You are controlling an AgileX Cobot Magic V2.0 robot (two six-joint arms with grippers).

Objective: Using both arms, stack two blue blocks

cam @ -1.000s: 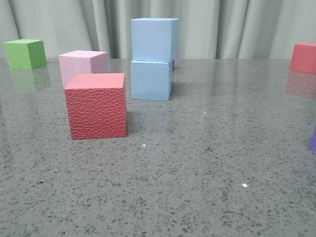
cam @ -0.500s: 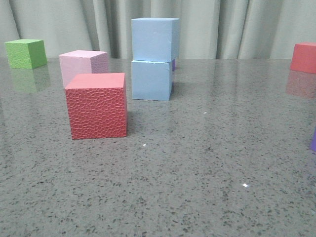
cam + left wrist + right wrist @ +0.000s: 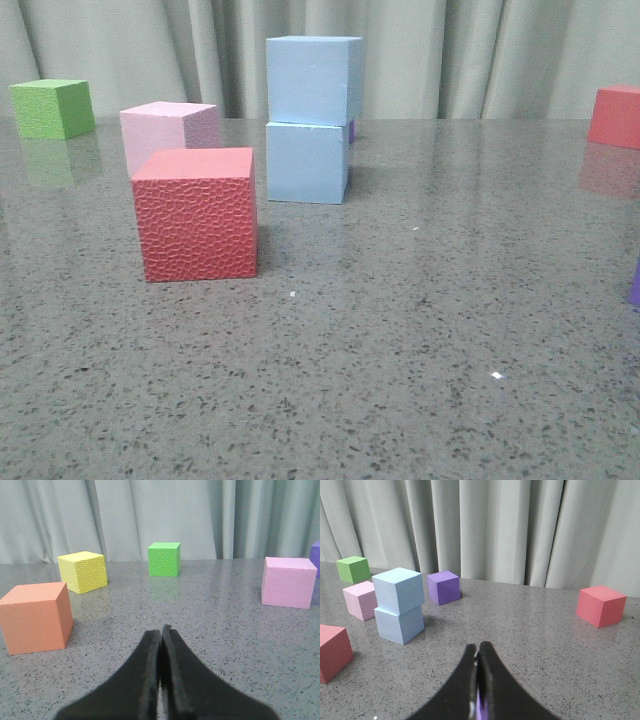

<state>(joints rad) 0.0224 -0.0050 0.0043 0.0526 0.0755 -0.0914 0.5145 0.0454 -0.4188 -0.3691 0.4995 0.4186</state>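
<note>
Front view: two blue blocks point(image 3: 309, 115) stacked, upper one sitting on lower w/ slight twist, just behind and right of the textured red cube point(image 3: 196, 212); pink cube point(image 3: 167, 132) behind that red cube. No arm in this view. Right wrist cam: right gripper point(image 3: 478, 661) fingers pressed together, empty, stack well apart from it, beyond red cube. Left gripper point(image 3: 161, 635) also pressed together, empty; stack not seen from left wrist cam.

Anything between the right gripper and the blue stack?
Nothing: in the right wrist view only bare table lies between the right gripper and the stacked blue blocks.
</note>
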